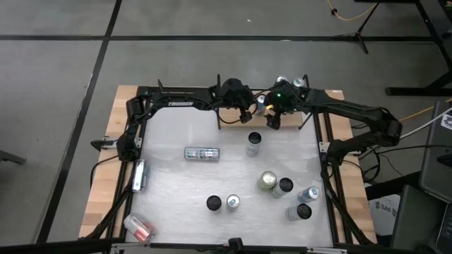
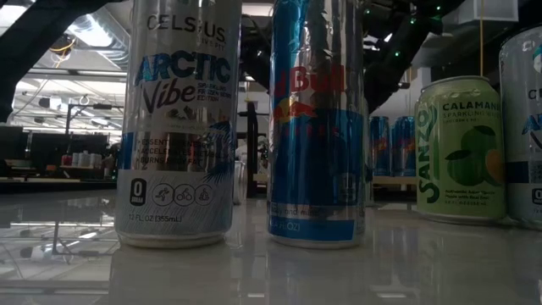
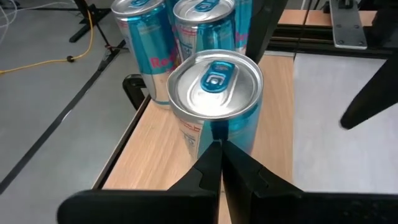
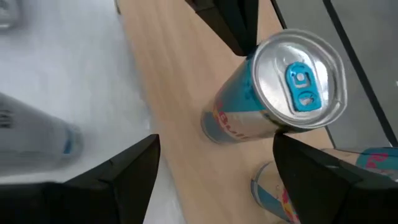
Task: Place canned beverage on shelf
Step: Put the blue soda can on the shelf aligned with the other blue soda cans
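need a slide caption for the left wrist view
Shut left claw just in front of a blue can standing on the wooden shelf, two more cans behind it.

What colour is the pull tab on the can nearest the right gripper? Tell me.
Blue, on a silver lid; the can shows best in the right wrist view.

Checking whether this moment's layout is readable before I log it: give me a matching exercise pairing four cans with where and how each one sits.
Things:
1. green can
2. red can
3. silver can
4. blue can

Places and states:
A. standing on the shelf
B. lying on its side near the middle of the table
C. standing on the table's right half, next to a dark-topped can
D. lying at a left-hand corner of the table

Pairs: 1-C, 2-D, 3-B, 4-A
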Available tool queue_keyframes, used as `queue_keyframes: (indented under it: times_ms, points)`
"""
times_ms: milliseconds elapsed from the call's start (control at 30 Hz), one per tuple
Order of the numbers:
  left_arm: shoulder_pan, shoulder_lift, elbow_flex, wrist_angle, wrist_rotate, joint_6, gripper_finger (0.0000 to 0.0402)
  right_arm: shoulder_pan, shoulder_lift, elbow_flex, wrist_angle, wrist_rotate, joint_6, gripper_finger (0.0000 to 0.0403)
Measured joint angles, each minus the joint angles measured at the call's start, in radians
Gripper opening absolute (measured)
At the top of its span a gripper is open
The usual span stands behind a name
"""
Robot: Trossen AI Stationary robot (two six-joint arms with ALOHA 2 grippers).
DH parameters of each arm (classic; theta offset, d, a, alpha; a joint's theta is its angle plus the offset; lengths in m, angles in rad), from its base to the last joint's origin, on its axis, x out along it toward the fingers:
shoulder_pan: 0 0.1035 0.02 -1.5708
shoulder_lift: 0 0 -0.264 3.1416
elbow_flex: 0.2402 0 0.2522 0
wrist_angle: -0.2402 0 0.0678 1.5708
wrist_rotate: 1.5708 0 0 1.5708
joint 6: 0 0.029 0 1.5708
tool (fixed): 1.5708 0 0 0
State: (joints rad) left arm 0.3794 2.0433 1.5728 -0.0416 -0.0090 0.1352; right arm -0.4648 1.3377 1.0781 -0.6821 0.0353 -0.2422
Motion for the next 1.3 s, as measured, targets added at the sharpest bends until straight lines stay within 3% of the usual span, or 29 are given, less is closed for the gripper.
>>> queue_keyframes:
  times_ms: [367, 667, 900, 1300]
  points:
    - [0.000, -0.049, -0.001, -0.095, -0.004, 0.006, 0.0005, 0.000, -0.035, 0.122, -0.065, 0.008, -0.041, 0.0303]
    - [0.016, -0.154, -0.001, -0.278, -0.007, 0.033, 0.0005, -0.042, -0.016, 0.131, 0.118, -0.004, -0.157, 0.0303]
    - [0.024, -0.202, -0.001, -0.374, -0.008, 0.044, 0.0005, -0.114, 0.040, 0.131, 0.106, -0.158, -0.154, 0.0303]
    - [0.024, -0.201, -0.001, -0.380, -0.008, 0.043, 0.0005, -0.127, 0.121, 0.131, 0.106, -0.114, -0.159, 0.0303]
